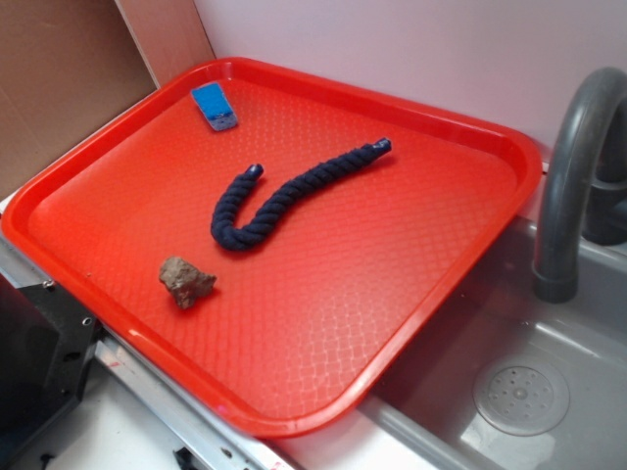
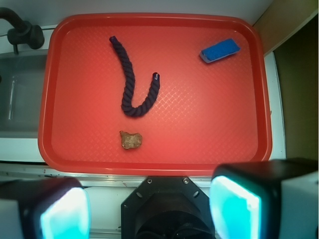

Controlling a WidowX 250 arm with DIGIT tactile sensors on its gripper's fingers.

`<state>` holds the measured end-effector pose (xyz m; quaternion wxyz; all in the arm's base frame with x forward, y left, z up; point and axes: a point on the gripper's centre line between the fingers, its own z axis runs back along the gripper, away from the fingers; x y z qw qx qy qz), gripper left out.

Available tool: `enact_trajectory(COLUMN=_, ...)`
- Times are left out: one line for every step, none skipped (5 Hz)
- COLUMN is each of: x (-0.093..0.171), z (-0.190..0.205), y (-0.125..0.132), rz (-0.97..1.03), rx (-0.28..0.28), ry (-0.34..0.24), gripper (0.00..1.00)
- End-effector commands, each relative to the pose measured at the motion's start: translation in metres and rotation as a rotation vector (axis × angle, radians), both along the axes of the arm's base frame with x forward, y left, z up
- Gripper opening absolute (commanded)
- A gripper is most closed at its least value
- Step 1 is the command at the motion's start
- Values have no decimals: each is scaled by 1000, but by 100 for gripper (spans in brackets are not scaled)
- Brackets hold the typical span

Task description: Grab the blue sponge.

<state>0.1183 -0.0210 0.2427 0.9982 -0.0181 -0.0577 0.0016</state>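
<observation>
The blue sponge (image 1: 214,106) is a small bright blue block with a paler side. It lies at the far left corner of the red tray (image 1: 460,284). In the wrist view the sponge (image 2: 220,50) is at the tray's upper right. My gripper (image 2: 149,209) is open and empty, high above the robot base, off the tray's near edge (image 2: 149,171). Its two cyan-lit fingers (image 2: 234,209) stand wide apart at the bottom of the wrist view. The gripper does not show in the exterior view.
A dark navy twisted rope (image 1: 284,194) (image 2: 132,79) lies curved in the tray's middle. A brown rock (image 1: 186,281) (image 2: 130,140) sits near the tray's front. A grey sink (image 1: 519,392) with a faucet (image 1: 573,166) is to the right. A brown board (image 1: 59,78) stands at the back left.
</observation>
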Motion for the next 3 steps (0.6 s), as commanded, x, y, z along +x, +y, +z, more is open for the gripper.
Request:
enact_trajectory(x=0, z=0, y=0, rz=0, rx=0, ry=0, gripper=100)
enact_trajectory(x=29, z=-1, y=8, rz=211, rx=-2, ry=-63, gripper=100)
enact_trajectory(x=59, z=-12, y=24, rz=461, rx=-2, ry=-110, gripper=100)
